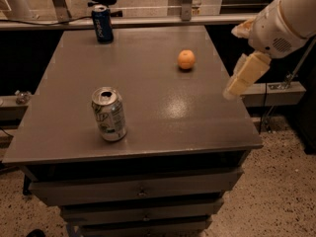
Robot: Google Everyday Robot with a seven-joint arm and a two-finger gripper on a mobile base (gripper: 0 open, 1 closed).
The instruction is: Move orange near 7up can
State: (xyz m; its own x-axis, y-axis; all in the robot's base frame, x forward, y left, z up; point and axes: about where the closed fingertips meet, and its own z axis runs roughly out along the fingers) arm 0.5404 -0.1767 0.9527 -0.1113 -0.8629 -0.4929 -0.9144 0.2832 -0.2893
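Observation:
The orange sits on the grey table top, towards the back right. The 7up can, silver-white with green markings and an opened top, stands upright at the front left of the table. My gripper hangs from the white arm at the table's right edge, above the surface, to the right of the orange and a little nearer the front. It holds nothing that I can see. The orange and the can stand well apart.
A dark blue soda can stands upright at the table's back left. The table top sits on a drawer cabinet. A rail runs behind the table. A speckled floor lies to the right.

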